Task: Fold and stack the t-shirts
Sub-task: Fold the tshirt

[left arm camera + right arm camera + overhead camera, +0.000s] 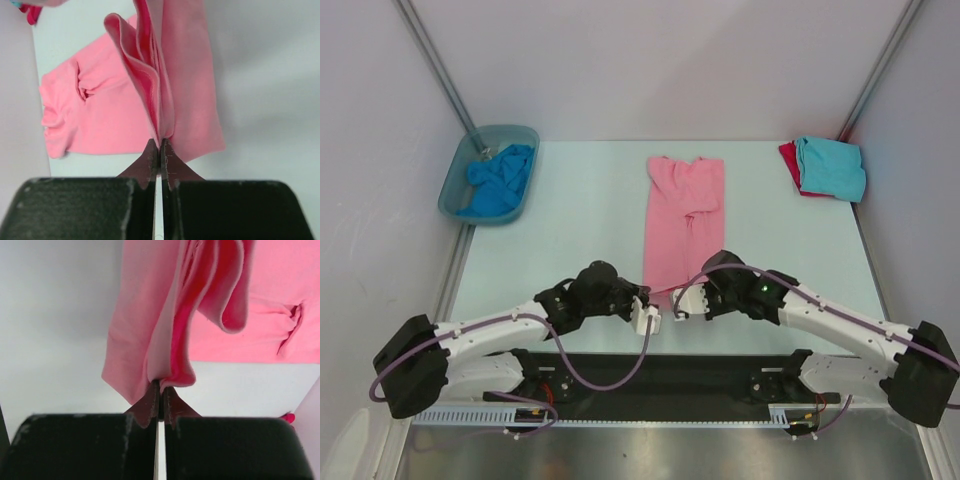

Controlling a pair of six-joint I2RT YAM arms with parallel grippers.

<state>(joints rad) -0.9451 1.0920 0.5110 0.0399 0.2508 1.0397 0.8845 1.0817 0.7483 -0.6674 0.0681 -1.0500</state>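
On my pale table (pixel 570 230) the pink t-shirt (pixel 682 215) lies as a long narrow strip. At its near hem I have the left gripper (pixel 158 146) and the right gripper (pixel 161 386) each clamped on the cloth. Right of the pink shirt, the turquoise t-shirt (pixel 832 168) sits on the red t-shirt (pixel 788 158). Left of it, the blue t-shirt (pixel 500 180) lies in the tub (pixel 453 188).

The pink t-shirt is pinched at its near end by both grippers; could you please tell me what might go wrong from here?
1. The left gripper and right gripper hold the pink t-shirt only at their very fingertips, so the bunched edge may slip out when lifted.
2. Several layers gather at each pinch; a layer not fully caught could fall open and spoil the fold.
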